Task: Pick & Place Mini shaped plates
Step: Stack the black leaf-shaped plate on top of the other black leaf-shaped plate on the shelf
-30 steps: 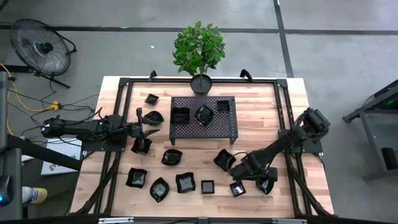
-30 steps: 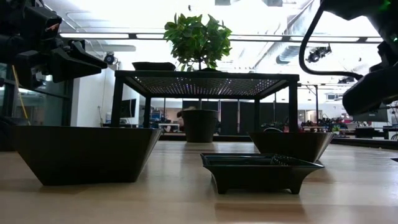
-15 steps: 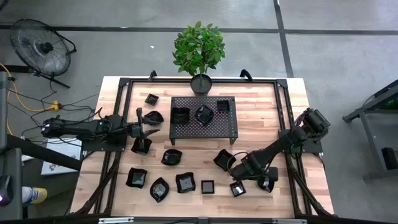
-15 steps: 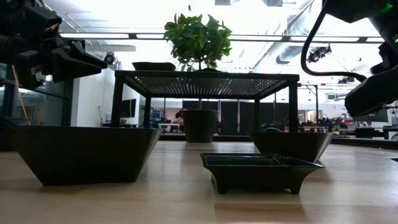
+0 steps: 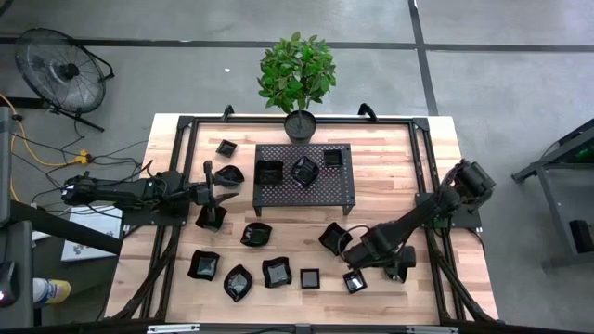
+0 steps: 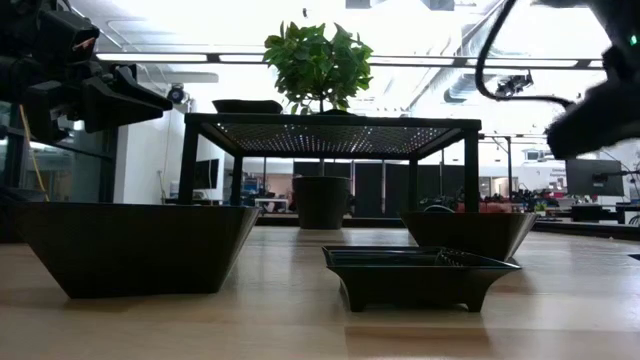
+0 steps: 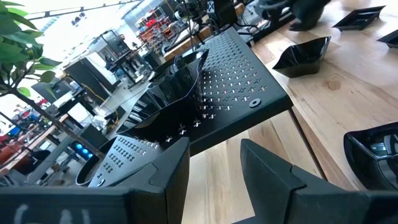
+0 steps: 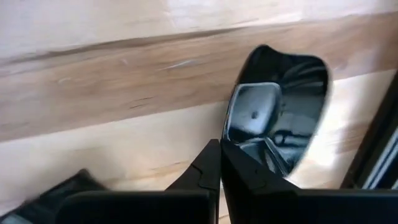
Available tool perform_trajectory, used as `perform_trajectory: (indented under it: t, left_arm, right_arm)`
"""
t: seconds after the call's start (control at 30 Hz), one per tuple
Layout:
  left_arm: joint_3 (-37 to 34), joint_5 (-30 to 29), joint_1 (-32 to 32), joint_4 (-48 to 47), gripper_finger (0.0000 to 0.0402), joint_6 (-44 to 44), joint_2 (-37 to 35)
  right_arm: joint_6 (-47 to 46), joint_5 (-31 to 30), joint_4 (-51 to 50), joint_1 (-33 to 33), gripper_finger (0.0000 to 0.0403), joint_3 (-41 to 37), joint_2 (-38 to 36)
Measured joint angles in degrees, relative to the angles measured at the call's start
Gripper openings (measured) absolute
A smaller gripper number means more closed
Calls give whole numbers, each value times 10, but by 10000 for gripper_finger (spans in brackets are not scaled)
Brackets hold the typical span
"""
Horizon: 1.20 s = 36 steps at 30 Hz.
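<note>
"Three small plates point(image 5: 304, 170) sit on the perforated rack point(image 5: 339, 188); I'd judge that much of the job done."

"And the rest?"

"Many more plates lie scattered on the worktop point(image 5: 390, 153): two near the rack's left end, one under the left arm's wrist, a cluster along the near edge, a few by the right arm. Most of the work looks still ahead."

"What about the right gripper point(image 8: 220, 163)?"

"It is low over the right side of the worktop, its fingers shut on the rim of a glossy dish point(image 8: 277, 106). The thin rim is pinched between them, so that dish seems held."

"The left gripper point(image 7: 214, 163)?"

"It hangs off the rack's left end, fingers apart and empty, pointed at the rack."
</note>
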State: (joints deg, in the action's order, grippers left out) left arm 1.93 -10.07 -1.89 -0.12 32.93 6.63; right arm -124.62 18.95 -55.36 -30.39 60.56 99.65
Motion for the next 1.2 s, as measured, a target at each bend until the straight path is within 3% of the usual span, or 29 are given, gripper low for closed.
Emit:
perform_trajectory:
  t: [0.23,0.4,0.67,0.83,1.2]
  left_arm:
    - [0,0,0,0,140,0,0]
    - [0,0,0,0,140,0,0]
    - [0,0,0,0,140,0,0]
    - [0,0,0,0,140,0,0]
    - [0,0,0,0,140,0,0]
  right_arm:
    - [69,-35,-124,0,1,69,-18]
    - [188,-83,-198,9,0,126,-31]
    - [539,-176,-348,53,0,240,-38]
    - [818,-270,-346,78,0,302,-38]
    - [1385,-388,-346,150,0,358,-38]
